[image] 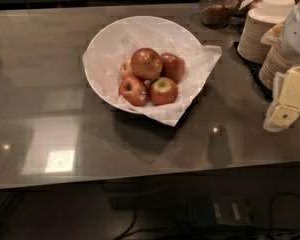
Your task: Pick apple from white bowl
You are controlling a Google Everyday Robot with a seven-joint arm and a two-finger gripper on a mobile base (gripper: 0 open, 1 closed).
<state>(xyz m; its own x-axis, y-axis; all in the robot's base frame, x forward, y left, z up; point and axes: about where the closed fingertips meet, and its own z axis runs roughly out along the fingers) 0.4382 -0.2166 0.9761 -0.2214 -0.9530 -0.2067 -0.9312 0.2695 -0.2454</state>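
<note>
Seemingly the approach step — the tool (288, 100) hangs at the frame's right edge, well apart from the bowl (101, 41) on the bench (35, 54), released or clenched I cannot tell — and next must reach over the apple (146, 63) topping the pile.

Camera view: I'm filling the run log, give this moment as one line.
apple: in white bowl, not grasped | gripper: right edge, apart from bowl

The gripper (286, 104) hangs at the right edge; open counter (237, 101) lies between it and the white bowl (104, 44). Stacked paper bowls (255, 34) crowd the far right.
</note>
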